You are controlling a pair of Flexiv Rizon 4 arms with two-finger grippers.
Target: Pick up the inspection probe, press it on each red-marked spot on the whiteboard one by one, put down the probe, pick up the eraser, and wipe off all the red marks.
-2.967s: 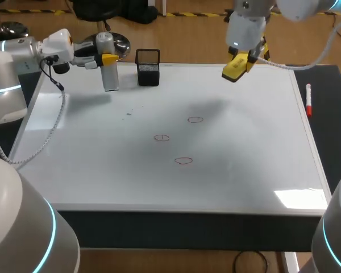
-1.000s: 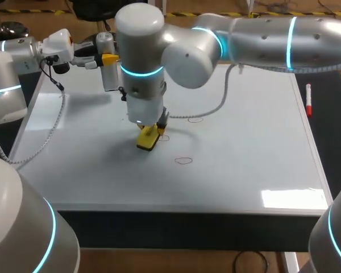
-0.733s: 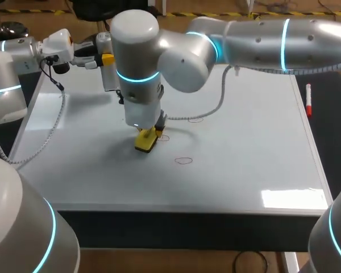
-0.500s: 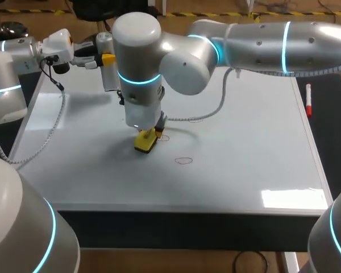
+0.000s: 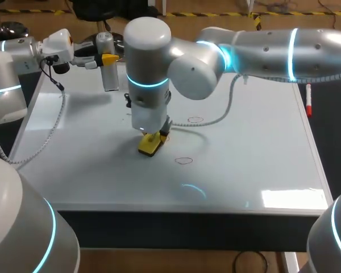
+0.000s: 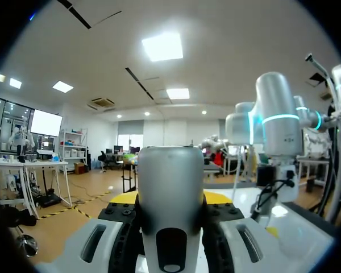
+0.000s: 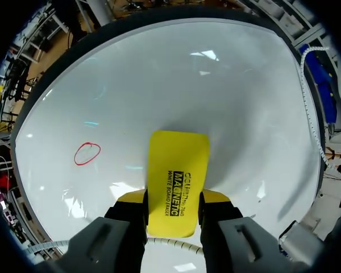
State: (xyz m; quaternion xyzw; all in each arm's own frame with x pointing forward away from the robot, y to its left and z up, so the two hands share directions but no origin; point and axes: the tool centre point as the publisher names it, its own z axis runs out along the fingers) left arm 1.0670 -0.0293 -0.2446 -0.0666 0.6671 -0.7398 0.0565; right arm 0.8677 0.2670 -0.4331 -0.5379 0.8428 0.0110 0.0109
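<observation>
While pinching the yellow eraser between both fingers of the right gripper, holds its far end on the whiteboard, left of middle | one red mark near the eraser, another red mark farther back | left gripper clamped on upright inspection probe at far-left corner.

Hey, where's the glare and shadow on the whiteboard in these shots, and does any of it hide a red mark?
Head view: glare patch at the whiteboard's near right corner, a cyan arc reflection by the near edge, soft shadow beside the eraser; neither visible red mark is washed out. Right wrist view: bright reflections near the eraser, none over the red mark.
</observation>
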